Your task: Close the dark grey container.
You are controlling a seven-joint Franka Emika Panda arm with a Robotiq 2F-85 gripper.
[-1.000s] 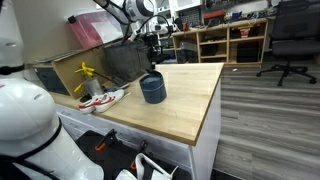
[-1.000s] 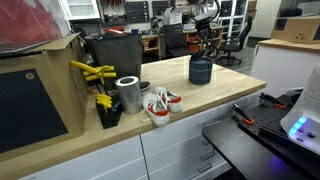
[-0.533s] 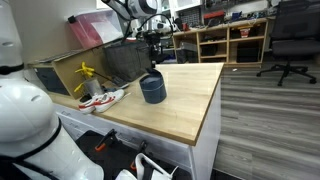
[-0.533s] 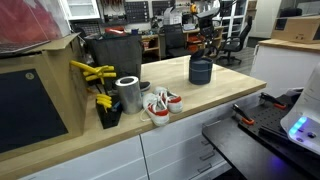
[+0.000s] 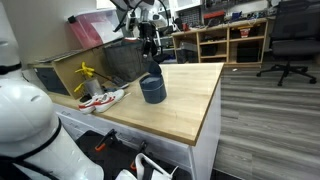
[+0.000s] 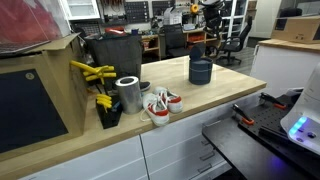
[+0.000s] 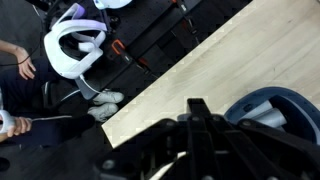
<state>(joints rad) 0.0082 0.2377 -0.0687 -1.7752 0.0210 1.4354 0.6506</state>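
1. In the wrist view the dark grey container [image 7: 272, 108] sits at the lower right. The frame's right edge cuts it off, and the pincer [image 7: 197, 108] hides its lower part.
2. Its round top is not fully seated but tilted up. In both exterior views the tub is small and its rim blurred.
3. The pincer is a dark, blurred mass. Its fingers look pressed together into one tip, with nothing seen between them.
4. In an exterior view the pincer [image 5: 151, 50] hangs above the container [image 5: 152, 90], apart from it.
5. The container [image 6: 201, 71] stands upright on the wooden counter [image 6: 215, 95], right of centre in that frame.
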